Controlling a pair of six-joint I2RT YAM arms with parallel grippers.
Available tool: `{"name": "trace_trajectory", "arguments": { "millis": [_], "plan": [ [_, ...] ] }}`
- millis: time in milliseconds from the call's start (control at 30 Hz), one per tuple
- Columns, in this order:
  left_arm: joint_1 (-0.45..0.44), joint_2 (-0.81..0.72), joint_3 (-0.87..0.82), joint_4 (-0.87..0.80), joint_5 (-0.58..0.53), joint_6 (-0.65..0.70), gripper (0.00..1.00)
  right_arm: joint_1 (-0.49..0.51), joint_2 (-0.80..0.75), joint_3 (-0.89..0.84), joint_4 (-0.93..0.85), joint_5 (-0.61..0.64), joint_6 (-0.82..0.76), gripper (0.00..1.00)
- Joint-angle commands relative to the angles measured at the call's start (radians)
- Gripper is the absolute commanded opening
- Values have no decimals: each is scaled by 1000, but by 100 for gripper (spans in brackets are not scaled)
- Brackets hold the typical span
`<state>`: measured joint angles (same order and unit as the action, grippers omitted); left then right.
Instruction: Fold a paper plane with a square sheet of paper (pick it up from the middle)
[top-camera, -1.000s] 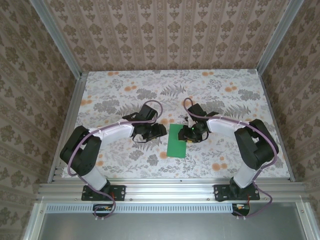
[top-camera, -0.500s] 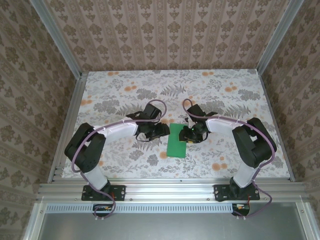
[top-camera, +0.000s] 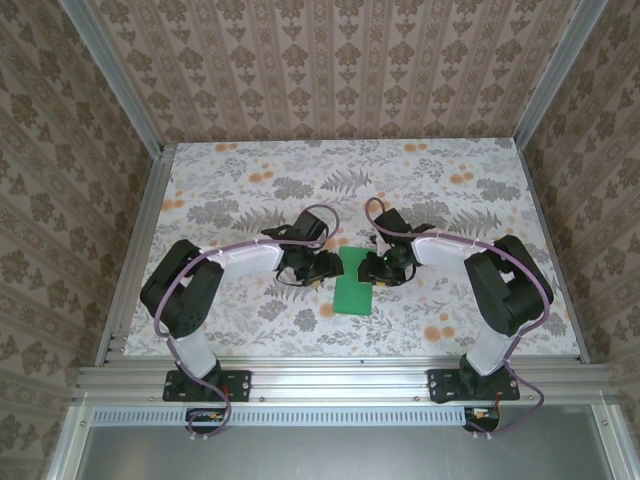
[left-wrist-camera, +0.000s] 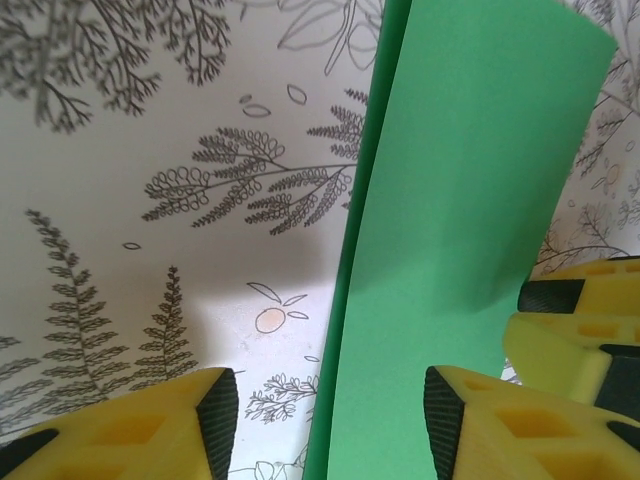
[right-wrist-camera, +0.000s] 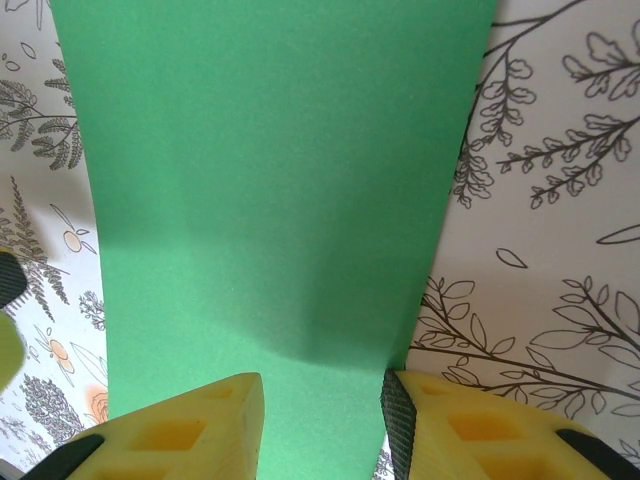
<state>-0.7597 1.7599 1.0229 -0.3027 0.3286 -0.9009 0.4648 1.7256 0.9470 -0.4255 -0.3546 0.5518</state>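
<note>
The square sheet of paper (top-camera: 354, 282) lies on the table as a narrow bright green rectangle, folded once, between the two arms. In the left wrist view the paper (left-wrist-camera: 460, 200) shows a slightly lifted left edge. My left gripper (top-camera: 327, 265) is open, and its jaws straddle that edge (left-wrist-camera: 330, 420). My right gripper (top-camera: 379, 267) stands low over the paper's (right-wrist-camera: 270, 180) right side and is open (right-wrist-camera: 322, 420). One of its fingers is over the green; the other is at the right edge. No paper plane shape is seen.
The table (top-camera: 250, 190) carries a floral print and is walled on three sides by patterned panels. An aluminium rail (top-camera: 330, 380) runs along the near edge by the arm bases. Both yellow fingers of the right gripper (left-wrist-camera: 580, 330) show in the left wrist view.
My left arm has swung right until its gripper reached the paper's left edge. The right gripper and the paper have hardly moved.
</note>
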Motion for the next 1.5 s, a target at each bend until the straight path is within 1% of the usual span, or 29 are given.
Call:
{"name": "trace_trajectory", "arguments": {
  "millis": [0,267,367,733,933,1167,1467],
  "plan": [
    [-5,25,31,4,42,-21,52,-6,17,-23,4,-1,-6,40],
    [-13,36,-3,67,84,-54,45,-11,16,-37,14,-9,-5,40],
    [-18,38,-8,88,89,-68,45,-12,18,-39,18,-12,-6,40],
    [-27,62,4,75,73,-70,45,-15,17,-44,30,-20,-3,40],
    [-39,57,7,85,96,-70,43,-15,16,-48,31,-21,-4,40],
    [-45,88,4,112,115,-85,41,-17,11,-51,35,-22,-1,40],
    [-50,55,9,104,93,-87,38,-18,8,-53,34,-20,-1,40]
  ]
}}
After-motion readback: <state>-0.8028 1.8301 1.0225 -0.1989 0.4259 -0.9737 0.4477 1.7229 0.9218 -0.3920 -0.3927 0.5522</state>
